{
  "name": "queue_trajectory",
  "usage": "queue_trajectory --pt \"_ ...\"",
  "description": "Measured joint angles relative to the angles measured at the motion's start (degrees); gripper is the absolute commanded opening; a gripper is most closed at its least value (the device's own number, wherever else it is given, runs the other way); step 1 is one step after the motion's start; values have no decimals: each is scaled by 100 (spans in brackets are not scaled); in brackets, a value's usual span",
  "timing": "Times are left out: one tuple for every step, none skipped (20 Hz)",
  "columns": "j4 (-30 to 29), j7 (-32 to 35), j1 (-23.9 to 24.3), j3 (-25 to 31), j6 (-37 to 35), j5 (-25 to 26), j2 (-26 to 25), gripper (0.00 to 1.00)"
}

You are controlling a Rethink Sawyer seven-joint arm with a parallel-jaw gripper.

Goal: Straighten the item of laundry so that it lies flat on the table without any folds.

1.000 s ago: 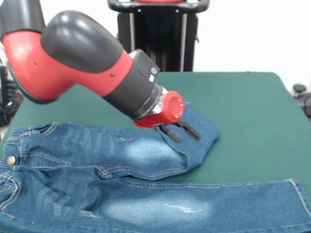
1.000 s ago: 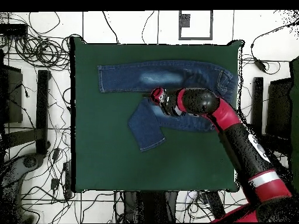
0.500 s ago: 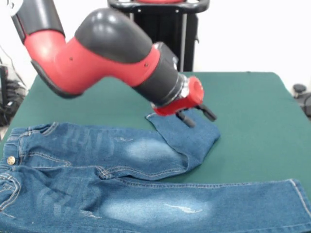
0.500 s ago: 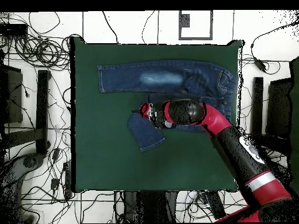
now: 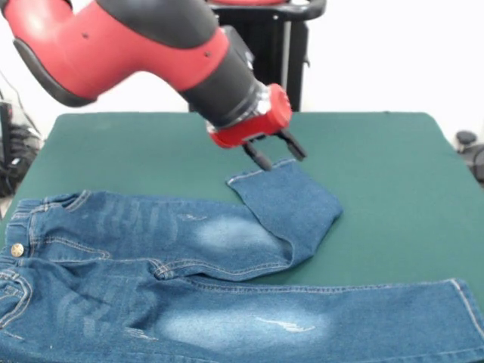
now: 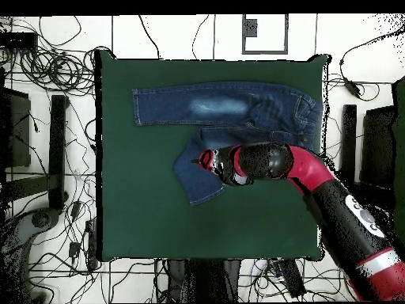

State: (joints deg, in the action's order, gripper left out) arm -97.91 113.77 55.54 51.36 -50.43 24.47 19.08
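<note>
The item of laundry, a pair of blue jeans, lies along the near side of the green table. One leg runs straight to the right. The other leg is folded back at the knee, and its hem points toward the far side. My gripper hovers just above that hem, open, its two black fingers apart and holding nothing. Seen from overhead, the gripper sits over the folded leg's end, below the straight leg of the jeans.
Bare green table surrounds the jeans on the far and right sides in the front view. Cables and dark equipment crowd the floor around the table. A black object sits beyond the right edge.
My gripper rose off the middle of the folded leg and moved back to its hem, staying open. The jeans lie as before.
</note>
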Motion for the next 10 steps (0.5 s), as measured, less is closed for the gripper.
queue_trajectory --pt "-26 0 64 0 -15 5 71 100" --pt "-35 0 90 -1 -18 8 97 100" --pt "-49 0 156 0 -16 14 156 100" --pt "-51 0 173 0 -18 18 166 100" --pt "-51 0 215 1 -16 36 177 100" --pt "-53 0 230 1 -16 45 176 100" --pt "-60 0 250 1 -16 59 173 100" --pt "-73 0 275 1 -16 78 170 100" --pt "-84 0 290 1 -16 93 167 100" --pt "-106 0 317 1 -16 115 159 100"
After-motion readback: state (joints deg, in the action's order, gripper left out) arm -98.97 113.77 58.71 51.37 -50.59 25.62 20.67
